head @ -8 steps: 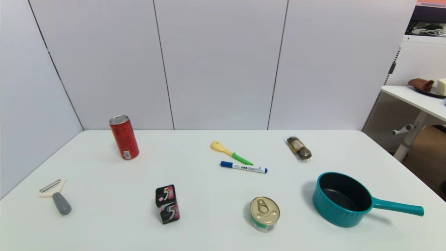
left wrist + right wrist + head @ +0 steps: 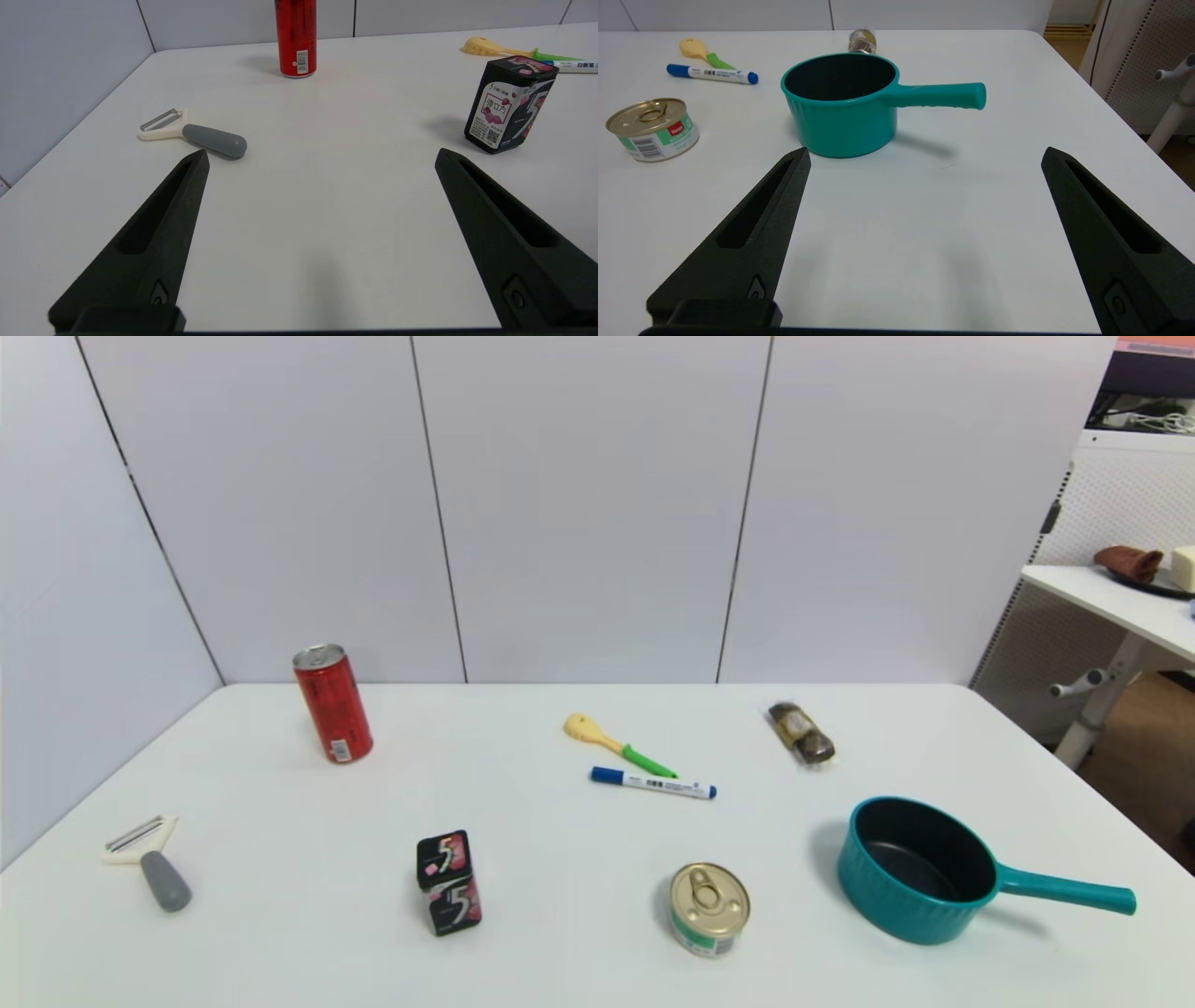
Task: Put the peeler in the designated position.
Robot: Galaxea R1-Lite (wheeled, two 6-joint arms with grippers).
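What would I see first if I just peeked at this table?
Likely the teal pot with its long handle, near the front on the robot's right. Next the red can standing upright at the back left. The little peeler lies alone at the far left edge, untouched.

The peeler [image 2: 147, 861] lies alone at the near left of the counter [image 2: 560, 933], with bare surface all around it. The left gripper [image 2: 320, 156], fingers spread wide, has open counter between it and the peeler. The closest obstacles are the gum box [image 2: 448, 882] to the right and the red can [image 2: 332, 704] farther back, both well apart from the peeler. On the right, the teal pot [image 2: 920, 870] and tin can [image 2: 709, 908] stand ahead of the right gripper [image 2: 924, 156], with bare counter nearer to it.
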